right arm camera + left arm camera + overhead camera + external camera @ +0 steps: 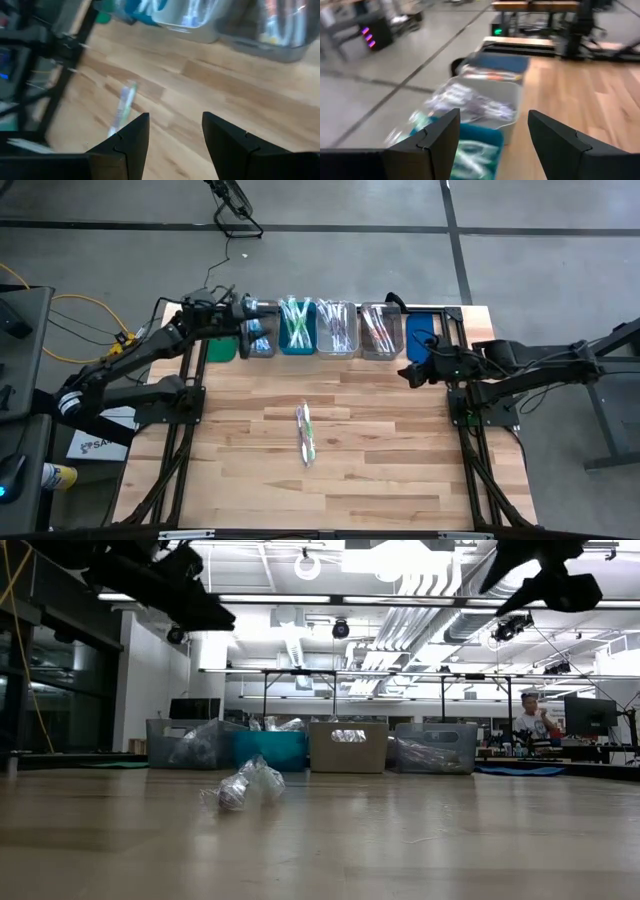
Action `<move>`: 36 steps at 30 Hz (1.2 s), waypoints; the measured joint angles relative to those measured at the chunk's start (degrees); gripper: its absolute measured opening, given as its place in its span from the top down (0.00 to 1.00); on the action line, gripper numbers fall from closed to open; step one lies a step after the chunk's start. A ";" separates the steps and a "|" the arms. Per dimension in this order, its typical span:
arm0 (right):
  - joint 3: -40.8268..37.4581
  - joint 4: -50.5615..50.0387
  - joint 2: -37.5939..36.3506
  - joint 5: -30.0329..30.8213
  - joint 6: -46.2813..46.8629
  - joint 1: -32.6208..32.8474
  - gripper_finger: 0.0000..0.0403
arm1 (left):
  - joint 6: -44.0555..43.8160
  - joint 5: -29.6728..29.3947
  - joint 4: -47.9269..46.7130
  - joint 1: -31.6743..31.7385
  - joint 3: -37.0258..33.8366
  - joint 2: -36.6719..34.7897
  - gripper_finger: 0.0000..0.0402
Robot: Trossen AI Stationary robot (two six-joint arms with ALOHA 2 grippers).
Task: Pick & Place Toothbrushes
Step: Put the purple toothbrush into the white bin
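left gripper (262, 310): over the far-left bins, above the grey bin (259, 340); fingers (432, 145) spread apart, nothing between them
right gripper (407, 370): far right of the table, near the flat blue piece (424, 330), above bare wood; fingers (132, 135) spread apart, holding nothing
toothbrushes on table (305, 434): small wrapped bunch lying loose on the wood, about centre, well apart from both grippers; green and pale handles visible; low view shows it as a crinkled clear bundle (245, 785)
toothbrushes in bins: more lie in the teal bin (297, 327), the clear bin (337, 328) and a second grey bin (381, 330); count cannot tell
bin row: along the far edge, left to right grey, teal, clear, grey, between a flat green piece and a flat blue one; side by side
table (380, 470): light wooden planks
left wrist view: looks down on the teal bin and grey bin beyond, contents blurred
right wrist view: shows the loose bunch (124, 107) on the wood, beyond the fingers
room: a person (530, 720) at a desk far behind, right side of low view
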 joint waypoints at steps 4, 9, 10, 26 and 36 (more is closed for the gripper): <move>0.02 6.91 2.52 -1.38 1.45 1.36 0.56 | 5.32 1.05 -0.46 -4.45 0.00 0.00 0.43; 0.06 17.66 8.77 1.00 6.57 4.35 0.56 | 9.00 3.94 -0.82 -8.12 0.00 0.02 0.43; 0.07 20.12 10.53 1.00 7.14 4.89 0.56 | 9.62 5.16 -0.84 -8.50 0.00 0.02 0.43; 0.07 67.06 38.55 0.85 12.90 9.80 0.56 | 20.22 21.36 -10.48 -8.97 0.00 -0.33 0.43; 0.09 72.73 38.12 10.15 9.57 12.31 0.56 | 32.55 13.50 -14.90 -20.42 0.00 0.90 0.43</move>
